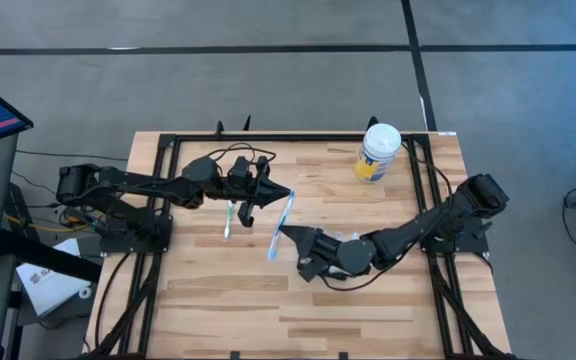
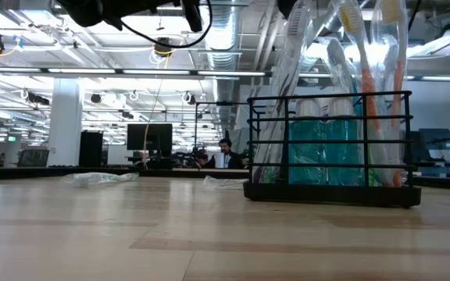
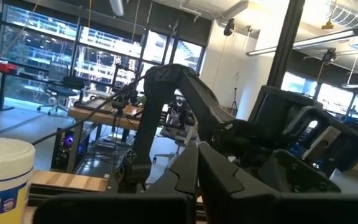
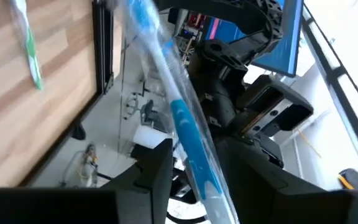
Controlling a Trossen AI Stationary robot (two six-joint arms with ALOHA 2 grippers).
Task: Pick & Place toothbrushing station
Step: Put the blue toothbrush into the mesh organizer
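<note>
The right claw sits well above the middle of the surface, reached in from the right edge. In its own wrist view a blue toothbrush in clear wrapping runs straight through it and on past it, slanting up off the wood. Whether the claw is clenched on that wrapper or only set around it cannot be told. From above, the blue toothbrush shows as a pale slanted strip just beside the claw's tip.

The left claw is clenched on the upper end of the blue toothbrush, its two dark fingers pressed together. It hangs near the surface's middle. A green-and-white toothbrush lies flat on the wood just beside it; the right wrist view shows the same brush lying along the planks.

The toothbrushing station stands upright on the surface in the low view, a black wire-framed holder with several wrapped toothbrushes rising out of its top. From above it cannot be separated from the dark end of the right arm.

A white-lidded, yellow-labelled tub stands near the far right corner, well apart from both claws. In the room beyond, a person sits at a desk.
</note>
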